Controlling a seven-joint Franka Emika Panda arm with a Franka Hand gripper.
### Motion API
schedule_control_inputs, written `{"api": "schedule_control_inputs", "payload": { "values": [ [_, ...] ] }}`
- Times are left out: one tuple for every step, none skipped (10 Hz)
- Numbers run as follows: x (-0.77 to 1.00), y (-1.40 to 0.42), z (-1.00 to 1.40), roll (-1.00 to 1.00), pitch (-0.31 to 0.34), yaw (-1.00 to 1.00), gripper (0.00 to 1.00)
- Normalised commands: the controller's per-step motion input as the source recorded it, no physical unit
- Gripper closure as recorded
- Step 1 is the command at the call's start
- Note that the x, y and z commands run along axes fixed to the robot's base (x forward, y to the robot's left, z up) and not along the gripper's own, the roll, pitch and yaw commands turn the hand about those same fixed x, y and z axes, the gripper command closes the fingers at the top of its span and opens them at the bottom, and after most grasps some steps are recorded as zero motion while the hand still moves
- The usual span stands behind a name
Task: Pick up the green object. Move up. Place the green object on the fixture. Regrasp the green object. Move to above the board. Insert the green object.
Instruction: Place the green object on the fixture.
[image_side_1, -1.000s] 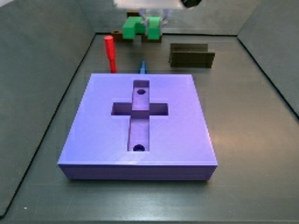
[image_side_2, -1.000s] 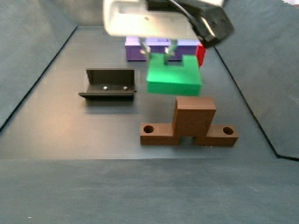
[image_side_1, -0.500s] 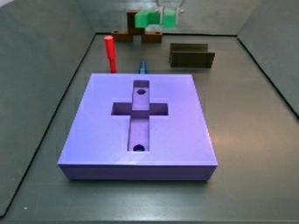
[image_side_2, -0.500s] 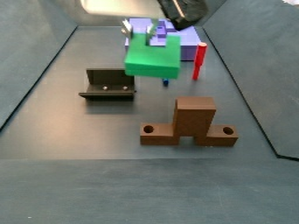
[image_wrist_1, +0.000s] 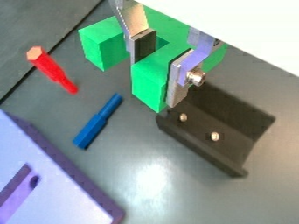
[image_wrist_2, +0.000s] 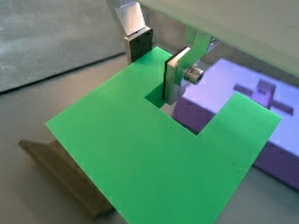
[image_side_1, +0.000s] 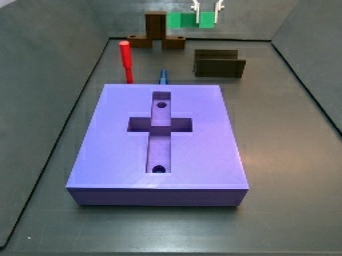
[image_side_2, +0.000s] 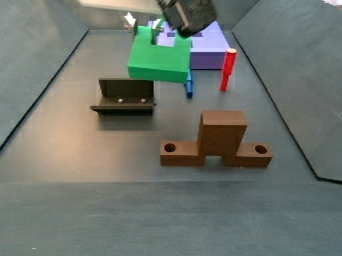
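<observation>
Purple board (image_side_1: 160, 140) lies flat on the floor in a side view, well apart from the gripper (image_side_1: 205, 14), which hangs high at the far end of the box; its cross-shaped recess and two round holes face up. In a wrist view a corner of the same board (image_wrist_2: 267, 122) shows beyond the held piece.

The green object (image_side_2: 166, 58) comes next in size. It is up in the air, clear of the floor, clamped in the gripper (image_side_2: 171, 32), whose flat silver fingers (image_wrist_1: 187, 72) close on one arm of the U so that one finger sits inside the square notch. In a wrist view the green object (image_wrist_2: 152, 162) fills most of the frame, notch toward the gripper (image_wrist_2: 159, 54). The arm reaches down from above with its wrist tilted, so the piece hangs at a slant in a side view.

The fixture (image_side_2: 123, 98) stands on the floor below and near the gripper, not touching the green piece; in a wrist view the fixture (image_wrist_1: 222, 129) lies just beside the gripper (image_wrist_1: 163, 52), its channel open and two small silver screw heads showing in its wall.

A brown stand (image_side_2: 218, 140) sits on the floor, farther from the gripper than the fixture. A red peg (image_side_2: 227, 70) stands upright near the gripper, and a small blue peg (image_wrist_1: 97, 121) lies flat on the floor beside it.
</observation>
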Motion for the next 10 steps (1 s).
{"api": "schedule_control_inputs", "payload": {
  "values": [
    [0.94, 0.00, 0.00, -0.77, 0.037, -0.01, 1.00],
    [0.94, 0.00, 0.00, -0.78, 0.034, -0.01, 1.00],
    [0.89, 0.00, -0.08, -0.77, 0.000, 0.00, 1.00],
    [0.84, 0.00, -0.21, -0.77, 0.000, 0.00, 1.00],
    [0.93, 0.00, -0.30, -0.66, 0.000, 0.00, 1.00],
    [1.00, 0.00, -0.33, -0.52, 0.000, 0.00, 1.00],
    [1.00, 0.00, -0.33, -0.36, 0.183, 0.00, 1.00],
    [1.00, 0.00, -0.21, -0.36, 0.229, 0.00, 1.00],
    [1.00, 0.00, -0.14, -0.31, 0.257, 0.00, 1.00],
    [0.95, 0.00, -0.13, -0.27, 0.226, 0.00, 1.00]
  ]
}}
